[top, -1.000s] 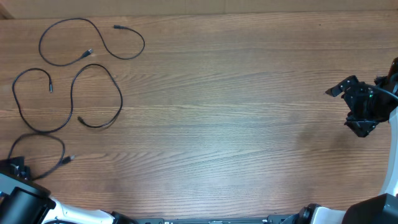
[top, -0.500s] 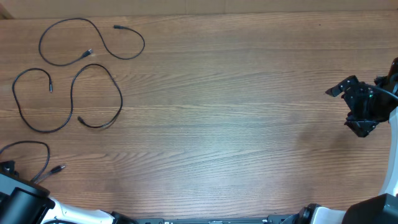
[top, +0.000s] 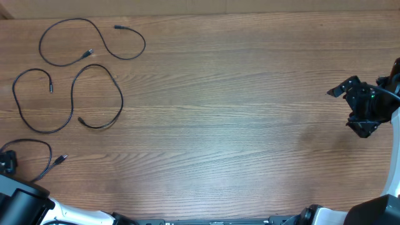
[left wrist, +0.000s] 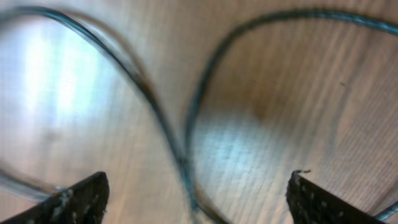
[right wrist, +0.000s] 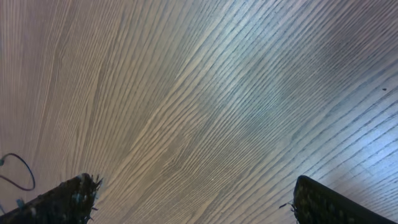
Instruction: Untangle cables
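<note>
Wood table [top: 219, 125] | near cable [top: 31, 140] looped | plug end [top: 60, 159] points right

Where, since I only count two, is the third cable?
Bottom-left of the overhead view: the third cable lies beside the left pincer, below the middle cable.

Wooden table [top: 237, 125]. Three thin black cables on left side, none touching another. Top cable [top: 69, 19]: loose curl. Middle cable [top: 72, 97]: two joined loops. Bottom cable [top: 50, 153]: small arc beside left gripper [top: 7, 162]. Right gripper [top: 357, 109] far right, well apart.
</note>
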